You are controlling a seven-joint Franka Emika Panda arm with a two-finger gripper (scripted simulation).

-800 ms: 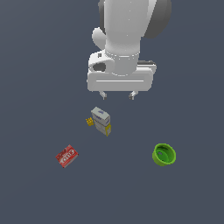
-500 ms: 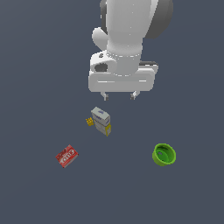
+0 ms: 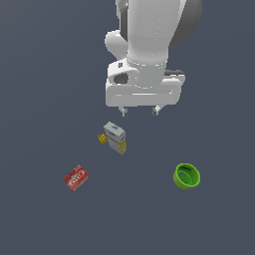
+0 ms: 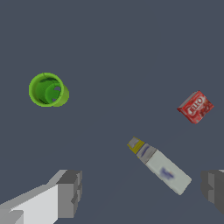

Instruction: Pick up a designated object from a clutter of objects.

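Note:
The designated object, a small flat red box [image 3: 75,178] with white lettering, lies on the dark floor toward the exterior view's left; the wrist view shows the red box [image 4: 195,107] too. Together with a white-blue-yellow carton [image 3: 115,138] and a green bowl [image 3: 187,176] it makes up the clutter of objects. My gripper [image 3: 140,111] hangs high above the floor, up and to the right of the carton, far from the red box. It is open with nothing between its fingers. In the wrist view the gripper [image 4: 141,191] shows grey fingertips [image 4: 69,192] spread wide, either side of the carton [image 4: 161,168].
A small yellow bit [image 3: 102,138] sits against the carton's left side. The green bowl [image 4: 47,89] stands alone, apart from the other items. Dark bare floor [image 3: 45,74] surrounds everything.
My gripper has drifted slightly toward the exterior view's right and a little lower. The box, carton and bowl have not moved.

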